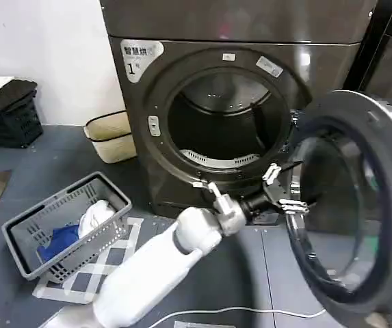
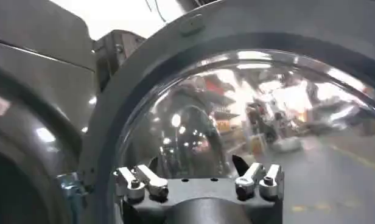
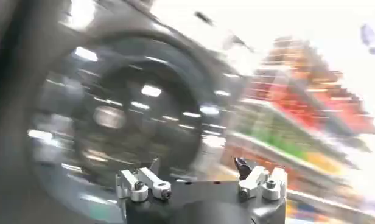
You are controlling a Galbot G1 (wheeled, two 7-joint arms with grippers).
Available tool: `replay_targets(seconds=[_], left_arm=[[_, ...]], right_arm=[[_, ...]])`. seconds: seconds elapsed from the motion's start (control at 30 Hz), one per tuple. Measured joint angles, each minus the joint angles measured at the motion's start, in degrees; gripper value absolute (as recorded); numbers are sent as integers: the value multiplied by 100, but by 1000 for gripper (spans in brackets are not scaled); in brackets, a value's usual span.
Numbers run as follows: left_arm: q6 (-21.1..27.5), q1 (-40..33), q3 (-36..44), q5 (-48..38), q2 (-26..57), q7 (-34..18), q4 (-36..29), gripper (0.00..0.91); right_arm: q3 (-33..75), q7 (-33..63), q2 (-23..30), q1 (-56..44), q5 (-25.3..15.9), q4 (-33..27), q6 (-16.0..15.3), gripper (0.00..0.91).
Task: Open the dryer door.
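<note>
Your dryer door [image 1: 360,205] stands swung wide open at the right of the dark grey machine marked "1" [image 1: 182,82], its bluish-grey inner face turned toward you and the drum mouth [image 1: 224,123] uncovered. Your left hand [image 1: 283,191] sits at the door's left edge, fingers [image 2: 142,182] spread apart against the glass, gripping nothing. Your right hand [image 3: 199,182] also has its fingers apart. On the floor at the left lies a grey laundry basket [image 1: 31,239] with clothes.

Glossy white rounded arm [image 1: 148,270], black wrist, silver metal hand [image 1: 284,191] with screws
</note>
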Motion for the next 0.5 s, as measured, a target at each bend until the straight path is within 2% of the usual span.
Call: replay_targets(seconds=[0.1,0.23,0.5], left_arm=[[1,-108,111,57,-193,-52,222,907],[21,-260,247,147,-446,-129,520,907],[134,-582,305,332,-935,-213,1156,907]], right_arm=[[459,271,183,54,-156,-73,-148,907],[1069,503,356,106,-440,-194,-158,907],[2002,1127,750,269,-1284,-296,-323,907]])
